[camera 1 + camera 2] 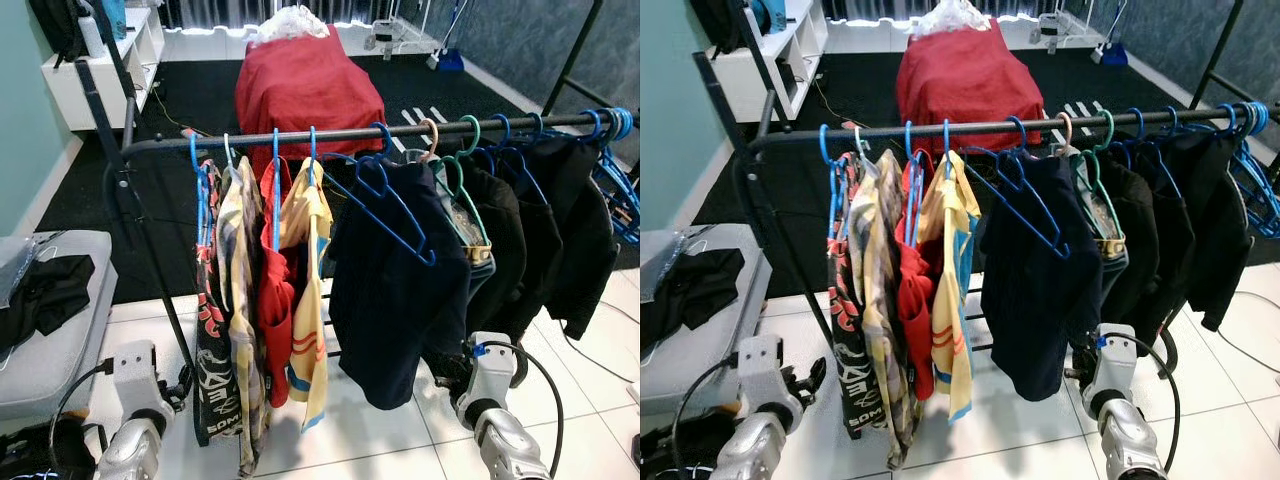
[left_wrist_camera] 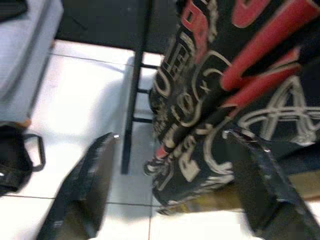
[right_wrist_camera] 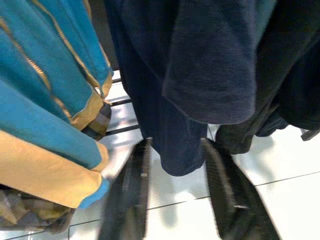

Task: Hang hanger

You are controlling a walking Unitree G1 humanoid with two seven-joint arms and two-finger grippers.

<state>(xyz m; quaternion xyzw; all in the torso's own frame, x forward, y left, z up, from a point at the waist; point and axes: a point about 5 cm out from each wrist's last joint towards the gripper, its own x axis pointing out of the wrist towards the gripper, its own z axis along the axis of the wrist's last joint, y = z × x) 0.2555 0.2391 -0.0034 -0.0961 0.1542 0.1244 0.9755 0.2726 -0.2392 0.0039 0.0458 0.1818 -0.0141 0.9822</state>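
Observation:
A black clothes rail [image 1: 350,135] runs across the view, crowded with several hangers carrying clothes. An empty-looking blue hanger [image 1: 395,215] hangs in front of a navy garment [image 1: 395,290] near the middle. My left gripper [image 2: 170,190] is low by the rack's left end. It is open, facing a black garment with red and white print [image 2: 225,100]. My right gripper [image 3: 177,192] is low under the middle of the rail, open, with the navy garment's hem [image 3: 175,125] just beyond its fingertips. Neither gripper holds anything.
The rack's slanted black post [image 1: 150,260] stands close to my left arm. A grey couch [image 1: 60,330] with dark cloth lies at the left. Behind the rack are a red-covered piece of furniture [image 1: 305,85] and a white shelf [image 1: 110,60]. White tile floor lies below.

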